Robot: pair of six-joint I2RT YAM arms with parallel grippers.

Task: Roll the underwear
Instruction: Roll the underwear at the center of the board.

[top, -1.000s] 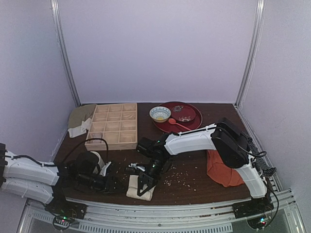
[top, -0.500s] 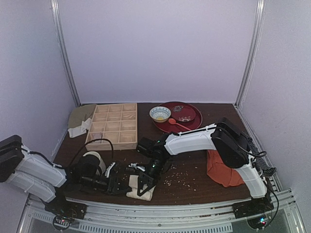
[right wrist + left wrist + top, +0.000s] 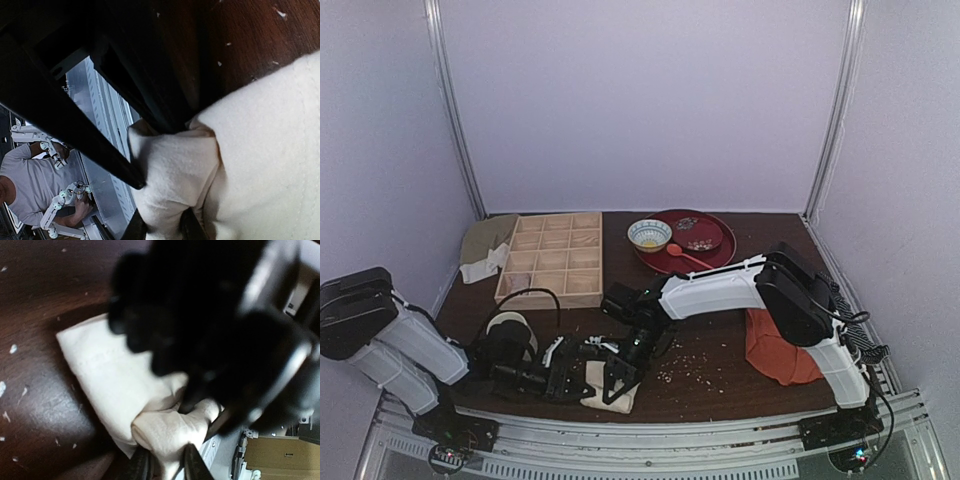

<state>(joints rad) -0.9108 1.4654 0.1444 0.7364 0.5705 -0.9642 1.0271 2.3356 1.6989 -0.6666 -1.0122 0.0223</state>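
The cream underwear [image 3: 601, 388] lies folded into a small pad near the table's front edge. In the left wrist view the underwear [image 3: 115, 375] has a rolled fold at its near end, and my left gripper [image 3: 166, 467] has its two dark fingers pressed on either side of that fold. My right gripper [image 3: 163, 229] pinches another bunched fold of the underwear [image 3: 260, 150]. In the top view the left gripper [image 3: 576, 366] comes in low from the left and the right gripper [image 3: 617, 381] points down onto the pad, the two almost touching.
A wooden compartment box [image 3: 552, 260] stands at the back left, with an olive cloth [image 3: 485, 240] beside it. A red tray [image 3: 716, 250] carries a bowl [image 3: 649, 235] and a spoon. An orange-red garment [image 3: 775, 350] lies to the right. A white mug [image 3: 512, 328] stands by the left arm. Crumbs dot the table.
My left arm has reached right, up to the underwear, and its jaws have narrowed onto the fold. The right gripper has kept its place and grip.
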